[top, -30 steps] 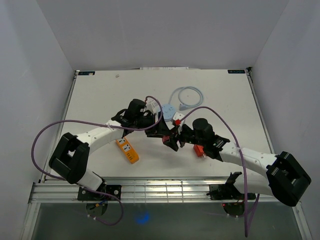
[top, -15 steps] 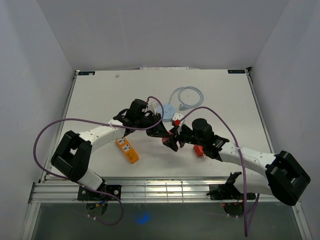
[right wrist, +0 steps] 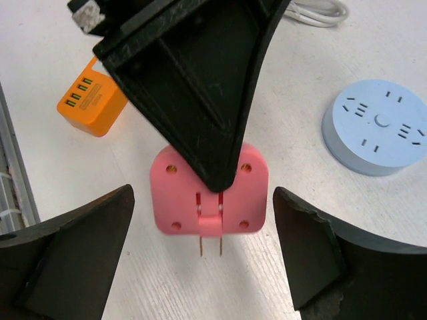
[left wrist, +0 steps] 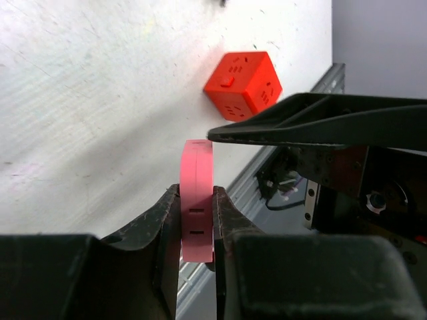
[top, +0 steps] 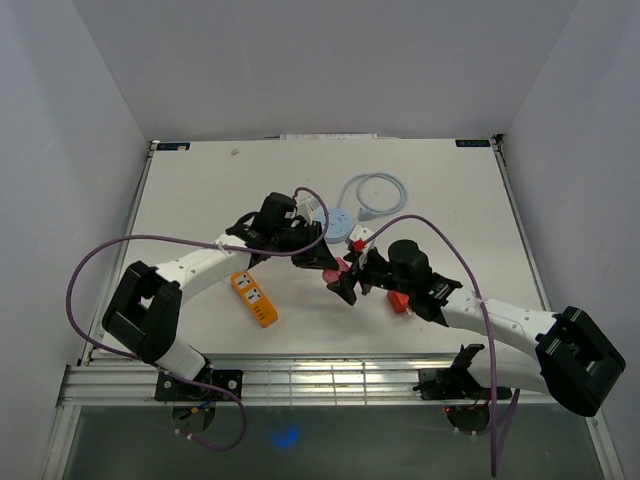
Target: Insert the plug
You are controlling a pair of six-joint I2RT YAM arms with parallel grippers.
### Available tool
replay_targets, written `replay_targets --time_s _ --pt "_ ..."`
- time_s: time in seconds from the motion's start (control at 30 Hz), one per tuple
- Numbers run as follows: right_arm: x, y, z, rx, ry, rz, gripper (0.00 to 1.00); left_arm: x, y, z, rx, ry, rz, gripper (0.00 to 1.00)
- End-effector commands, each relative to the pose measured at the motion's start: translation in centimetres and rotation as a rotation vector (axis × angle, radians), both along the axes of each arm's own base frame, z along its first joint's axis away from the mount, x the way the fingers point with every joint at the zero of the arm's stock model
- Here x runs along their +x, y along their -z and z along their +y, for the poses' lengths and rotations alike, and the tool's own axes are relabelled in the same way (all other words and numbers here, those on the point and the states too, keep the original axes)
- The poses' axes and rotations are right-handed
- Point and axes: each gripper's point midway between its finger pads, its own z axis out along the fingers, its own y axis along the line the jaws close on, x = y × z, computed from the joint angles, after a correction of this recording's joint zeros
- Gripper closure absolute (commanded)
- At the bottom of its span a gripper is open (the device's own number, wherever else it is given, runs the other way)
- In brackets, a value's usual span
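Note:
A flat pink plug (right wrist: 250, 200) with two metal prongs hangs above the table, prongs pointing down in the right wrist view. My left gripper (left wrist: 197, 192) is shut on its broad flat faces, as the left wrist view shows; one of its black fingers (right wrist: 193, 80) covers the plug's upper middle in the right wrist view. My right gripper (right wrist: 203, 220) stands open with a finger on each side of the plug and a gap on both sides. From above, the plug (top: 333, 270) sits between the left gripper (top: 322, 262) and the right gripper (top: 346, 286) at mid-table.
A pale blue round socket (right wrist: 380, 127) lies just behind the plug, with its white cable (top: 372, 195) coiled further back. An orange power strip (top: 256, 299) lies to the left near the front. A red cube socket (left wrist: 241, 85) sits under the right arm.
The left jaws have shut on the pink plug. The right jaws have spread wider, away from the plug's sides. Both arms shifted slightly.

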Motion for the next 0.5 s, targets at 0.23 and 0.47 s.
replay_targets --time_s 0.23,0.47 --pt "1.6 -4.5 -2.7 0.145 0.179 -0.137 0.11 5.1 -2.7 1.6 0.152 -0.155 -0.17 1.0" --pt "5.2 -3.9 -7.6 0.139 0.533 -0.114 0.09 8.7 -4.4 3.0 0.208 -0.389 -0.189 1.0"
